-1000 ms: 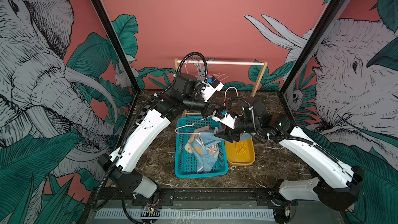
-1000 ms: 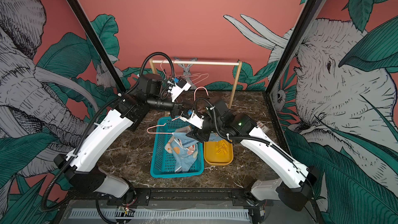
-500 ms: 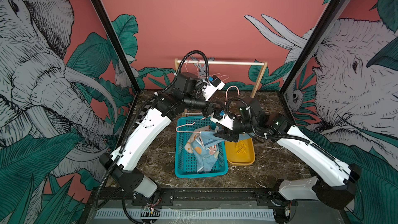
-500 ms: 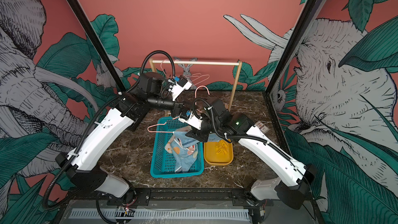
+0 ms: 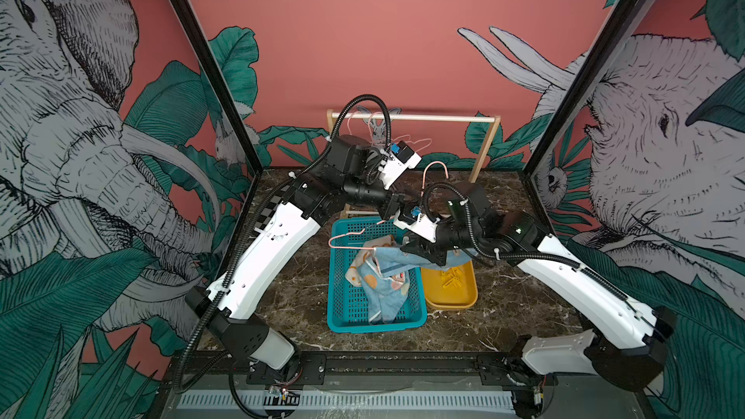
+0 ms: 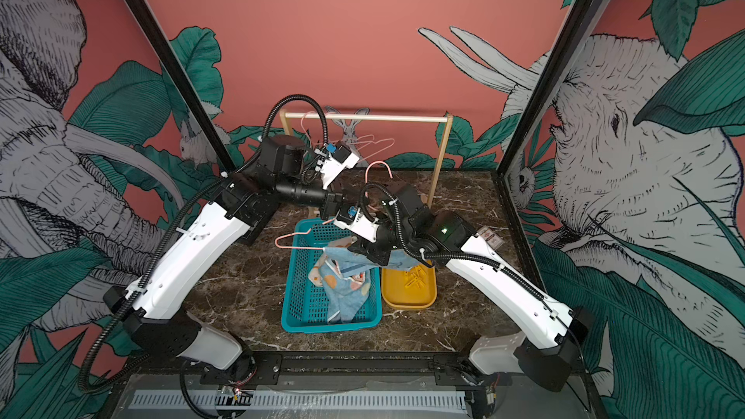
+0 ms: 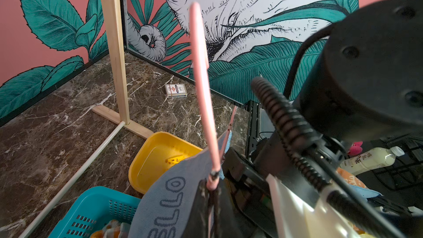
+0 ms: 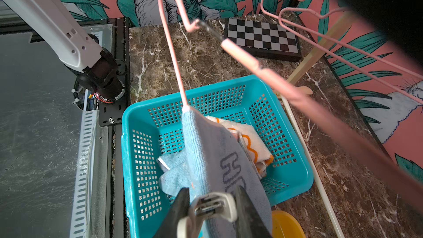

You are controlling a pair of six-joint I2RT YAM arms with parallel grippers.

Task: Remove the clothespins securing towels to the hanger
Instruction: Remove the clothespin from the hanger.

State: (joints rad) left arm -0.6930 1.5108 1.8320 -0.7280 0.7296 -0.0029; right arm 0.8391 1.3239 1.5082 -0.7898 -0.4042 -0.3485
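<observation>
One change | right gripper (image 8: 211,194) narrowed onto pale clothespin (image 8: 209,206) | left gripper (image 7: 211,188) clamps hanger (image 7: 201,76)

Teal basket (image 5: 377,326) beside yellow tray (image 5: 452,303)

Marble tabletop (image 5: 294,296) bears teal basket (image 5: 377,325), yellow tray (image 5: 449,299), wooden rack (image 5: 443,118).

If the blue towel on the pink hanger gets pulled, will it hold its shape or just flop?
Likely floppy: the blue towel drapes limply from the hanger. Probably light, as the thin wire carries it without obvious bending. It may well slide off once the clothespin lets go.
</observation>
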